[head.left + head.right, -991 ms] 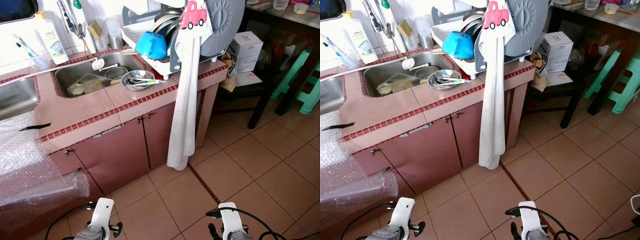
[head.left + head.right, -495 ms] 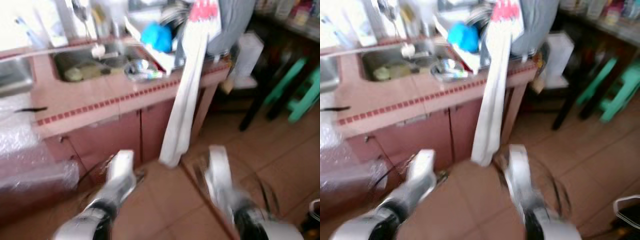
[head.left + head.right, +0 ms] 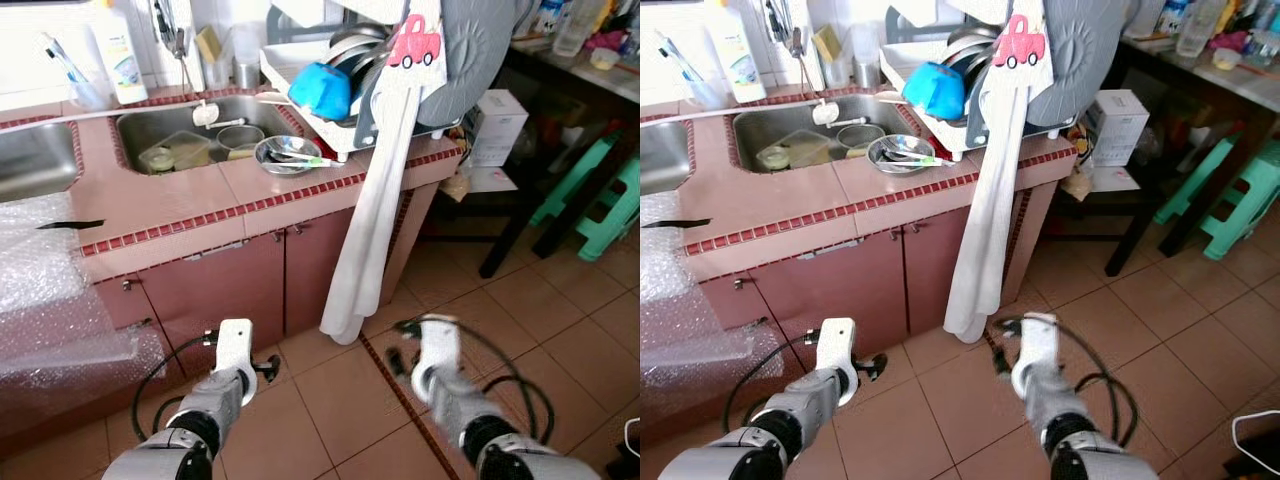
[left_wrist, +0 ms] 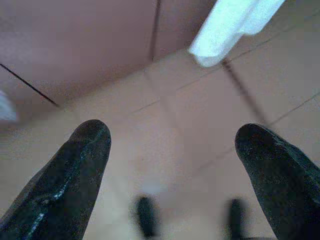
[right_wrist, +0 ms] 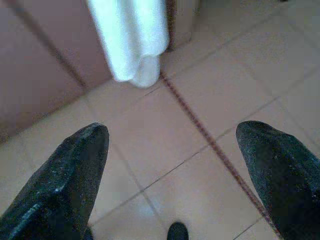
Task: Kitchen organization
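Both arms are low in front of the pink tiled counter (image 3: pixel 160 205), not holding anything. The left gripper (image 4: pixel 172 145) has its fingers spread wide apart over bare floor tiles near the cabinet doors (image 3: pixel 240 290). The right gripper (image 5: pixel 172 145) is spread wide too, aimed at the floor by the bottom end of the long white towel (image 3: pixel 375 215) that hangs off the dish rack (image 3: pixel 350 95). On the counter, a steel bowl (image 3: pixel 285 155) with utensils in it sits just beside the sink (image 3: pixel 135 135), which has containers inside. A blue bowl (image 3: pixel 320 90) is in the rack. Bubble wrap (image 3: pixel 45 290) covers the counter's left end.
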